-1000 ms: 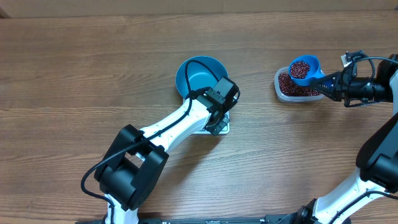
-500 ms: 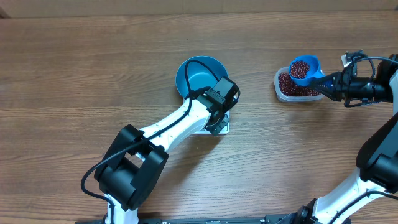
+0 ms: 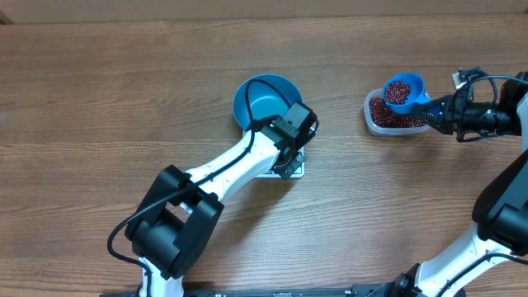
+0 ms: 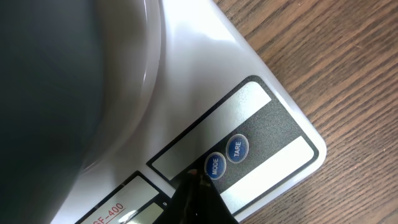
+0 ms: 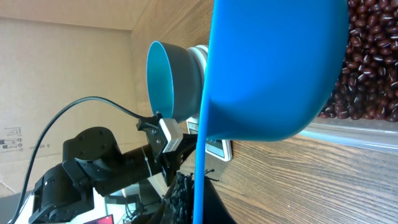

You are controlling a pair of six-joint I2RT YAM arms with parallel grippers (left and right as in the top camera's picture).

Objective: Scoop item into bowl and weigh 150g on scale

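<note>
Left pincer (image 4: 198,198), pinched tight, points beside the MODE button (image 4: 214,166) of the flat white square scale (image 4: 261,118) carrying the round teal-blue bowl (image 3: 260,103). TARE next door looks the wiser press. Right pincer (image 3: 443,111) clamps a bright blue plastic scoop (image 3: 410,82), which is best kept level. It is partly filled with dried red-brown beans (image 3: 398,91) above the clear plastic tub (image 3: 370,120).

Bare table (image 3: 338,91) lies between bowl (image 3: 260,103) and tub (image 3: 368,111); the left arm (image 3: 239,161) covers the scale (image 3: 295,172).

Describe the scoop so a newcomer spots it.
On the table's right side sits a clear tub of red-brown beans. Over it the right end effector holds the bright blue scoop, partly filled with beans; the teal bowl mid-table is bigger and handleless.
</note>
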